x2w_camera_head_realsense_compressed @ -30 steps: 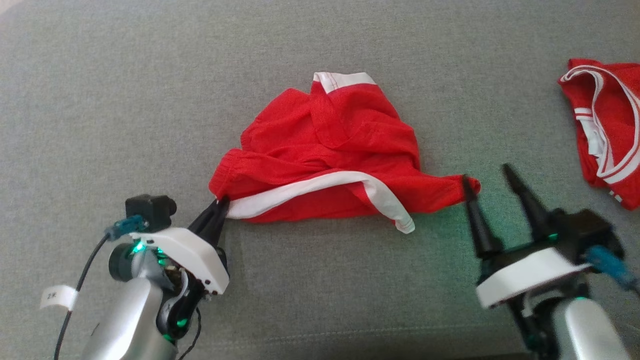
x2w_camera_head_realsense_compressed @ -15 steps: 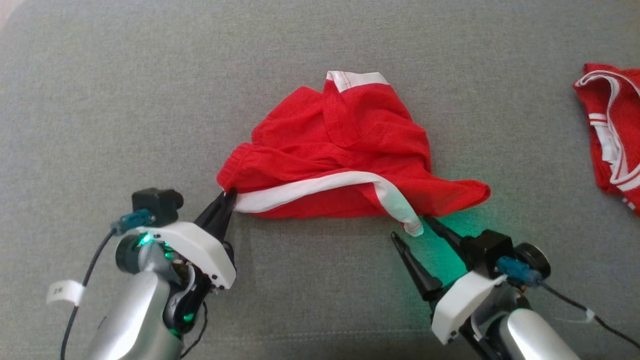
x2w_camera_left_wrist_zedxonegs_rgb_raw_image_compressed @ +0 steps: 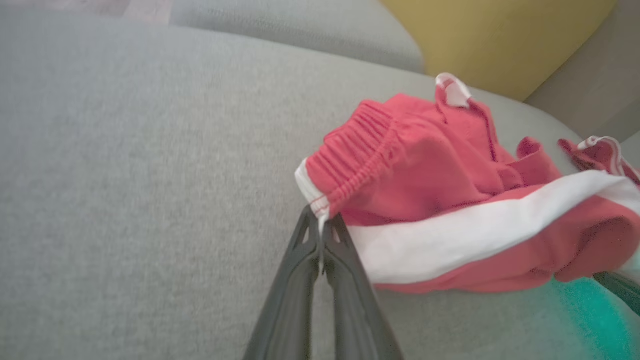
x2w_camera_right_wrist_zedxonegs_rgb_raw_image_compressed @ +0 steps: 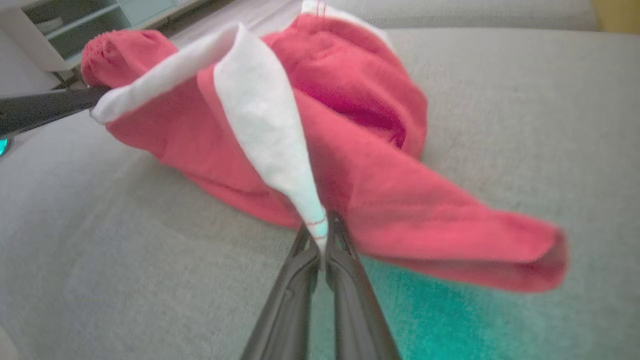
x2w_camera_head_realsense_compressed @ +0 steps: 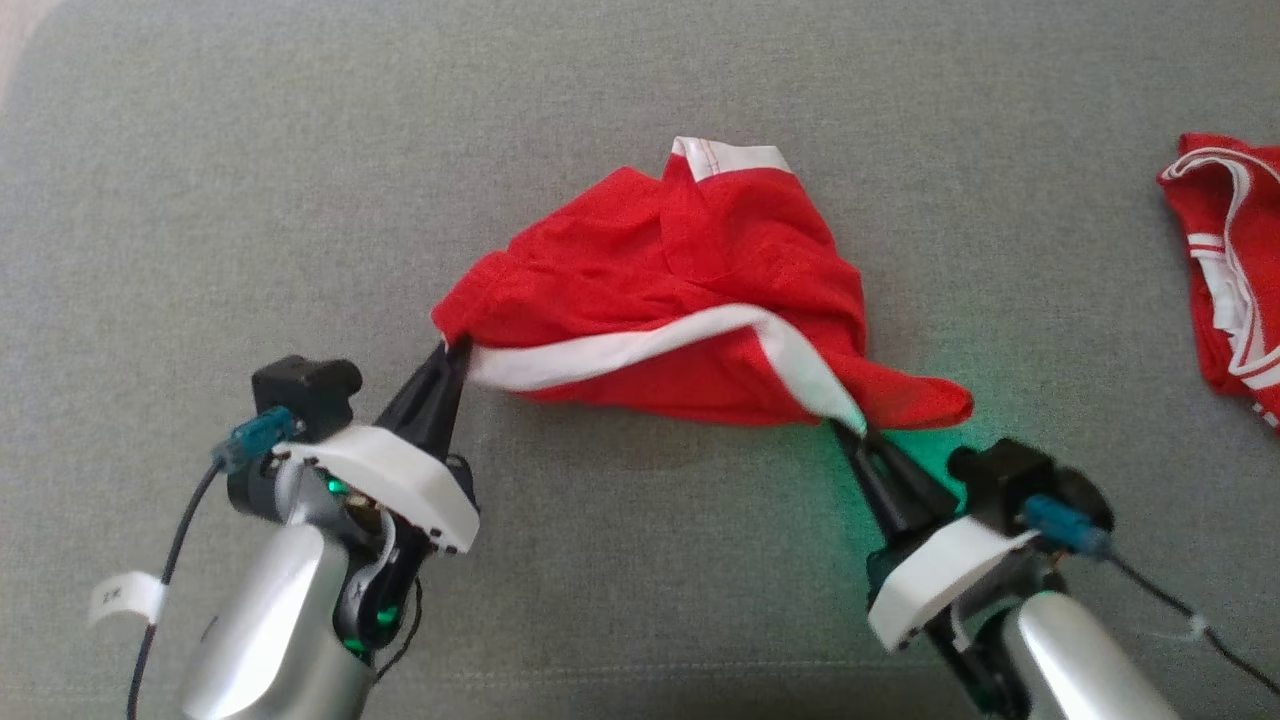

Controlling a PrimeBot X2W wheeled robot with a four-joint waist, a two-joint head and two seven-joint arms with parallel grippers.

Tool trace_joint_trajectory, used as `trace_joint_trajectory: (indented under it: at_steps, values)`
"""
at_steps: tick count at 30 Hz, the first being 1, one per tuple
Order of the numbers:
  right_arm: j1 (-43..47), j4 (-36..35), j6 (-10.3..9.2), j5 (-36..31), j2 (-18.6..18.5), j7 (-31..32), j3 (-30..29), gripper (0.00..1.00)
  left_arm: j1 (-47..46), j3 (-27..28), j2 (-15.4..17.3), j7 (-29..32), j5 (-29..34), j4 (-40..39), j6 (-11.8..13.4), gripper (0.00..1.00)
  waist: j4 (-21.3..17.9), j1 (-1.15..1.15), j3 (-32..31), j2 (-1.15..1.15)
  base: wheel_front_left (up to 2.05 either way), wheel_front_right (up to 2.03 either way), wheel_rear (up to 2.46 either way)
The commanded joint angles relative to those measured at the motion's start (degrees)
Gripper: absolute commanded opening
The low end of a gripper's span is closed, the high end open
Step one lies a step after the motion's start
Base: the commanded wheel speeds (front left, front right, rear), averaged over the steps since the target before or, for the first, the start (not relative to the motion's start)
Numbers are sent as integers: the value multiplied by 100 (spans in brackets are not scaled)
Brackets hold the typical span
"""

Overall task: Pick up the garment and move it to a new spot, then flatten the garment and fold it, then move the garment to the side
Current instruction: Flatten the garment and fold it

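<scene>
While left claw (x2w_camera_head_realsense_compressed: 455, 352) and right claw (x2w_camera_head_realsense_compressed: 852, 426) pinch its ends, the garment (x2w_camera_head_realsense_compressed: 690, 285) runs left-right.

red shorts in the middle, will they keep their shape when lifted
Probably floppy: the red shorts lie crumpled and sag between the left hand and right hand. Likely light: fingertip pinches hold the near edge up. The loose end may dangle.

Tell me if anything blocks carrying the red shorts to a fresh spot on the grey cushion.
Nothing visible does. The left gripper and right gripper are shut on the red shorts with a white stripe, lying on the grey fabric cushion. A second red-and-white garment lies apart, far to the right.
</scene>
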Motion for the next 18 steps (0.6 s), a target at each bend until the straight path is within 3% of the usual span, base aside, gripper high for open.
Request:
trace_joint_trajectory:
  at_steps: [1,10,18]
  values:
    - [-172,-361,-5,23,23,-134,-21,0,-192,218,143,-142,79,-357,68,0,-5,0,-35,0,0,0,0]
    - [-688,-1608,-5,-262,-219,-87,-926,0,-647,268,225,-372,505,-1570,429,0,-10,0,-266,0,0,0,0]
    - [-1824,-2473,-5,-477,-710,324,-1487,0,-1936,436,257,91,659,-2039,634,0,11,0,-440,0,0,0,0]
